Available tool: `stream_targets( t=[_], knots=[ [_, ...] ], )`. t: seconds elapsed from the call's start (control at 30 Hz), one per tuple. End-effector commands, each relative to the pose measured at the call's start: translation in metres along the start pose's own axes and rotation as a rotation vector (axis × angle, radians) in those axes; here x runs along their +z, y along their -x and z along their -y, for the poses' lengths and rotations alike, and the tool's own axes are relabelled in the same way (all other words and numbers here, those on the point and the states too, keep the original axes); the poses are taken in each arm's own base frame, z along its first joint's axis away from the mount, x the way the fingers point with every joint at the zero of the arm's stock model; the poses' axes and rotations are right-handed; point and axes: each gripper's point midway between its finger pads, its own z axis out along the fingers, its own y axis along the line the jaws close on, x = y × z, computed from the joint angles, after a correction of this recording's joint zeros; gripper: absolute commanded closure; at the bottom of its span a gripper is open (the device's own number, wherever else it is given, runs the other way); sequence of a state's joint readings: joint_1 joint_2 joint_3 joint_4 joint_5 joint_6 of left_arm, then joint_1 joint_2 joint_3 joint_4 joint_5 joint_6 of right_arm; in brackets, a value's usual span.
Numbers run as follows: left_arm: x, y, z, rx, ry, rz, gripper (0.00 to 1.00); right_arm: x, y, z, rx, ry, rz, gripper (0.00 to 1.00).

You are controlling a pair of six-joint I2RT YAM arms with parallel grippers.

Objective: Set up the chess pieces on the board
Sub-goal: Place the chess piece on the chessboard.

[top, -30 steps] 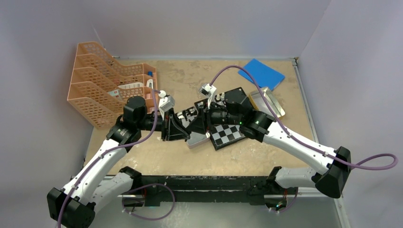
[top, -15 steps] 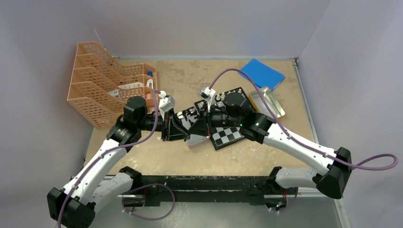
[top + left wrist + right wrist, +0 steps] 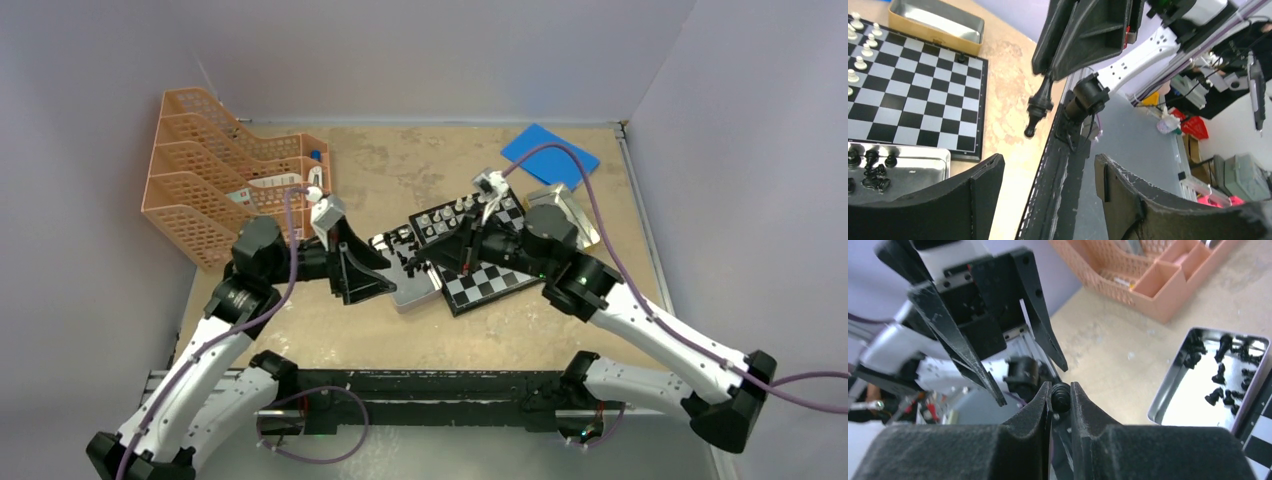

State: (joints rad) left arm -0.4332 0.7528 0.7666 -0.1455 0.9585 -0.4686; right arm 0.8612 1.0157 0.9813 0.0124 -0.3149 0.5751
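Right wrist view, centre of the frame: the right gripper (image 3: 1060, 390) is clenched on a black chess piece (image 3: 1061, 399), pinched at its very fingertips and carried in the air above the table (image 3: 1108, 340). Facing it from the upper left, the left gripper (image 3: 1032, 382) has its jaws spread with nothing between them.

The step in hand looks like carrying this black piece to the board (image 3: 913, 90). The board lies at the left of the left wrist frame, with most of its squares bare and white pieces (image 3: 860, 45) ranked along its upper left edge. The next move likely calls for swinging the piece over a free home square on the opposite side. It would then be lowered base-first until it stands before the grip is let go.

A silver tin (image 3: 940, 155) at the lower left of that frame holds a cluster of black pieces (image 3: 873, 172). The gold-sided tin (image 3: 933, 42) at the top shows only bare metal inside. An orange rack (image 3: 1148, 295) holds items too small to name.
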Motion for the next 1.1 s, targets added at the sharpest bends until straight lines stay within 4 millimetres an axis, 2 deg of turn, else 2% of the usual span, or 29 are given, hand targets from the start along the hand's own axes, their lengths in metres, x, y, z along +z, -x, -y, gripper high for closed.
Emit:
stream_targets(
  t=[0.0, 0.13, 0.23, 0.37, 0.4, 0.7, 0.83, 1.07],
  knots=[
    [-0.007, 0.034, 0.021, -0.073, -0.008, 0.202, 0.34, -0.022, 0.049, -0.025, 0.096, 0.063, 0.259, 0.93],
    [-0.014, 0.042, 0.026, -0.182, -0.020, 0.315, 0.34, -0.041, 0.060, -0.045, 0.185, 0.183, 0.366, 0.93],
    [-0.012, 0.044, 0.025, -0.258, -0.041, 0.345, 0.43, -0.052, 0.064, -0.055, 0.228, 0.256, 0.420, 0.93],
    [-0.010, 0.049, 0.028, -0.320, -0.084, 0.358, 0.58, -0.059, 0.067, -0.056, 0.294, 0.307, 0.482, 0.93],
    [-0.010, 0.051, 0.029, -0.343, -0.098, 0.369, 0.59, -0.060, 0.067, -0.057, 0.310, 0.326, 0.493, 0.93],
    [-0.008, 0.051, 0.026, -0.425, -0.173, 0.408, 0.59, -0.057, 0.075, -0.051, 0.379, 0.348, 0.553, 0.94],
    [-0.004, 0.051, 0.023, -0.448, -0.190, 0.403, 0.54, -0.048, 0.076, -0.051, 0.391, 0.358, 0.535, 0.94],
    [-0.003, 0.054, 0.023, -0.438, -0.188, 0.399, 0.44, -0.039, 0.073, -0.040, 0.422, 0.325, 0.534, 0.94]
  ],
)
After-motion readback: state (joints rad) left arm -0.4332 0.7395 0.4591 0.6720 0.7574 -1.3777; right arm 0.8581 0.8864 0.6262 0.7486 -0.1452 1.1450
